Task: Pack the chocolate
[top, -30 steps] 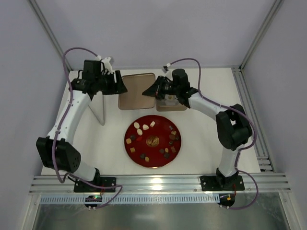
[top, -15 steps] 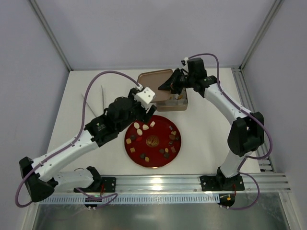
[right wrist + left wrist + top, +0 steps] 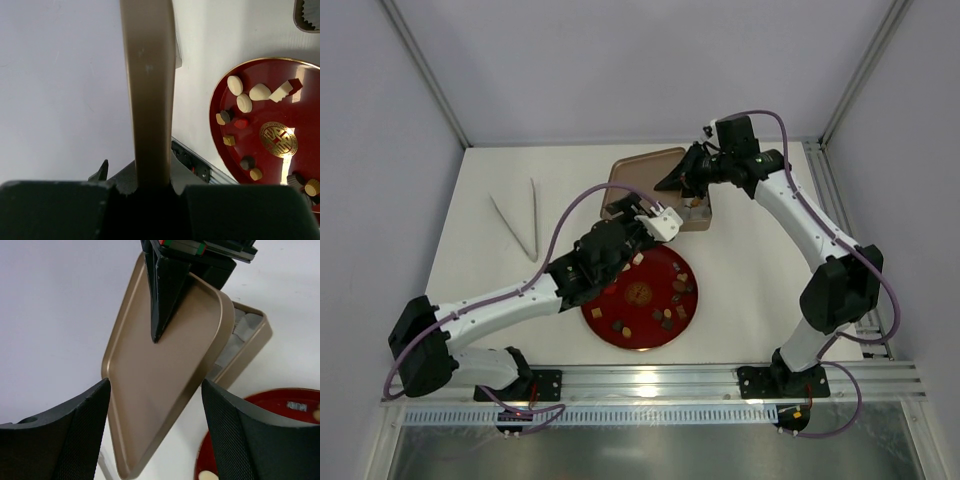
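Chocolate (image 3: 678, 286) sits scattered as small dark, tan and cream pieces on the round red lacquer plate (image 3: 655, 270) near the table's front, as I see it from the overhead camera. My left gripper (image 3: 638, 228) hangs just beyond the middle of the plate's far rim. My right gripper (image 3: 682, 182) is beyond the plate, clamped on the gold-tan metal lid (image 3: 635, 180), which it holds tilted. The matching shallow box (image 3: 698, 215) lies just beside that lid. A pair of thin silvery tongs (image 3: 510, 225) lies well off to the left.

On the left wrist camera, the left gripper (image 3: 155, 385) has its fingers (image 3: 75, 430) wide apart with nothing between them. Beyond them the lid (image 3: 165, 390) slants up, pinched at its top edge by the other arm. The box (image 3: 257, 340) behind it shows crinkled white paper cups (image 3: 242, 327). The plate (image 3: 260, 405) peeks in at lower right.

On the right wrist camera, the right gripper (image 3: 150, 185) grips the lid (image 3: 150, 90) edge-on. The chocolate (image 3: 235, 85) lies on the plate (image 3: 260, 115) to the right.
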